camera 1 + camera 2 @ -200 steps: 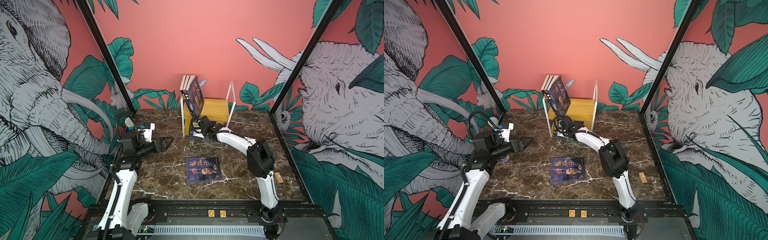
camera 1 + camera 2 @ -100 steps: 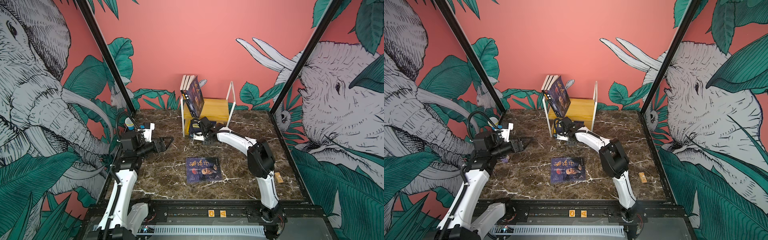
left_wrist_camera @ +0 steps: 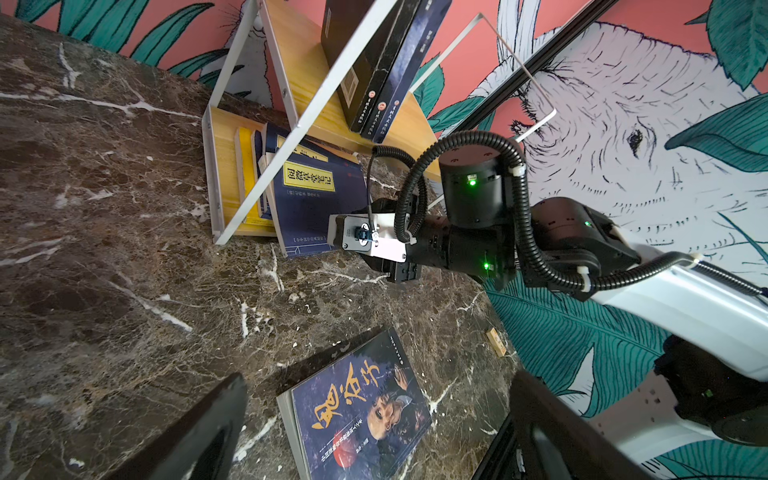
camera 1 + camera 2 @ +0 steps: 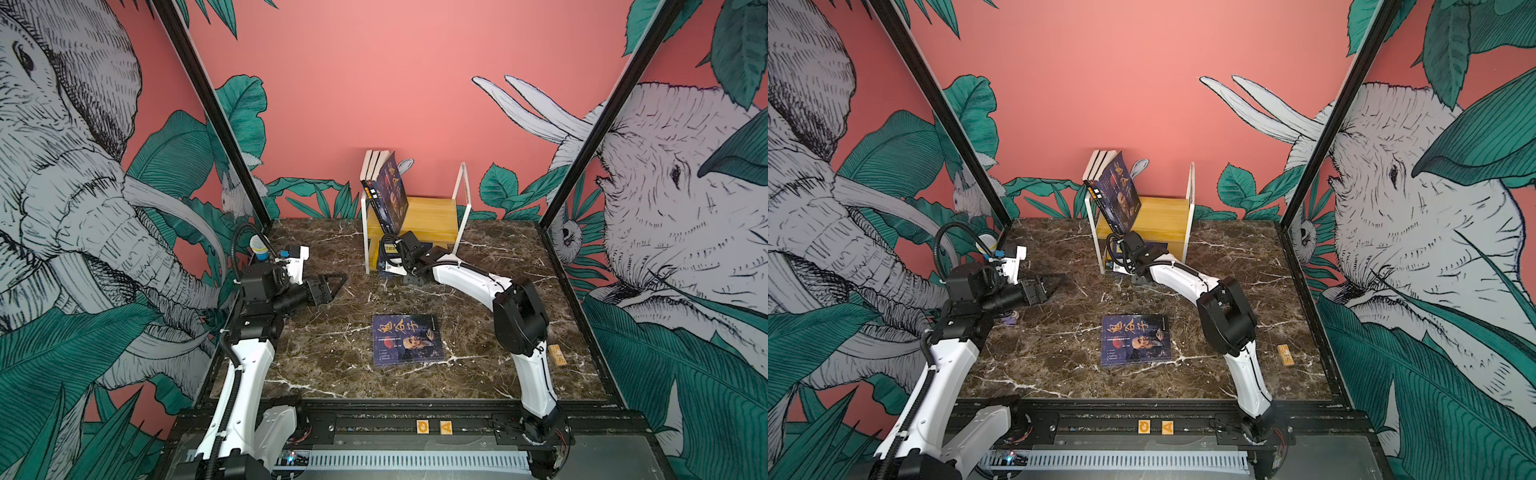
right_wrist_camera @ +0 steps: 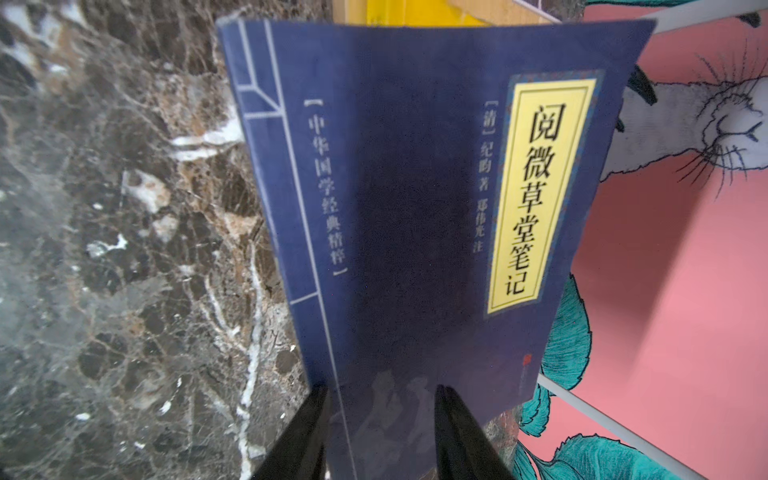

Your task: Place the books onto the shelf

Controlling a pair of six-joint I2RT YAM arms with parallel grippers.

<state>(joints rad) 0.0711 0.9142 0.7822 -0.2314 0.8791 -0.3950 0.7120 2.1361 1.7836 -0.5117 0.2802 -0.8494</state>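
**Clerk:** Where do the books stand?

**Inspector:** The shelf [image 4: 432, 208] sits at the middle of the table's [image 4: 478, 374] back edge. On its upper board lean three books [image 4: 384, 187]. A yellow-labelled navy book [image 3: 316, 195] lies skewed in the lower tier, its near end jutting past the front onto the marble. A portrait book [image 4: 406, 338] lies flat mid-table, toward the front edge, with nothing touching it.

**Clerk:** And the grippers?

**Inspector:** The right gripper [image 5: 380, 395] is at the navy book's near edge, fingers partly apart. Whether they pinch it cannot be told. The left gripper [image 4: 340, 279] hangs spread wide and empty near the left edge.

**Clerk:** Hazards?

**Inspector:** Two are judged likely. A push on the skewed book may jam its corner against the white frame [image 3: 291, 145] and shove the light shelf back, which could topple the leaning three. A weak hold on the thin cover could also slip.
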